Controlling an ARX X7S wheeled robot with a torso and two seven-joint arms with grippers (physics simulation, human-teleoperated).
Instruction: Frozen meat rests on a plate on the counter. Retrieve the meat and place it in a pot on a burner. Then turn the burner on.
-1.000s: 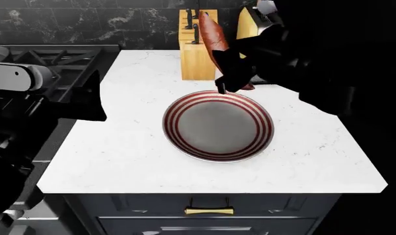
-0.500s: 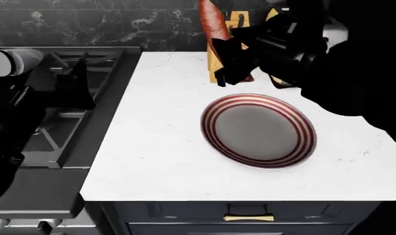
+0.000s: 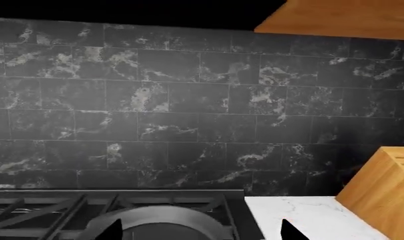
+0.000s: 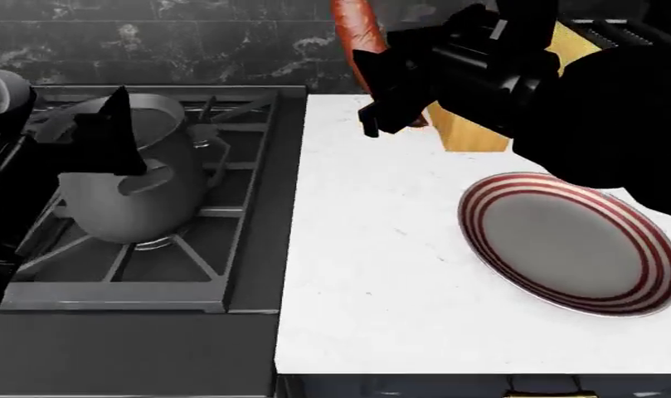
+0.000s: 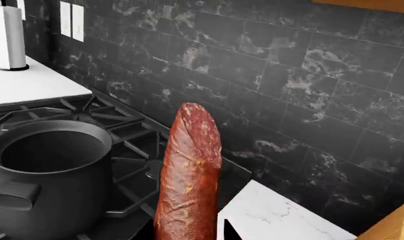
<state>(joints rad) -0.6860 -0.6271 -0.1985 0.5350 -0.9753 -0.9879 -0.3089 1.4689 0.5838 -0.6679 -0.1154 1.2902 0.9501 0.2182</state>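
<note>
Overhead, frozen meat (image 4: 357, 33) in right jaws; knife block (image 4: 476, 124) behind

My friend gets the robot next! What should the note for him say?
Right gripper: shut on the meat, held up over the counter near the stove edge.
Left gripper: beside the pot; open or shut can't be told.
Plate: empty, on the counter.
Pot: open, on a burner.
Done: meat picked up.
Left: put the meat in the pot, then turn the burner on.
</note>
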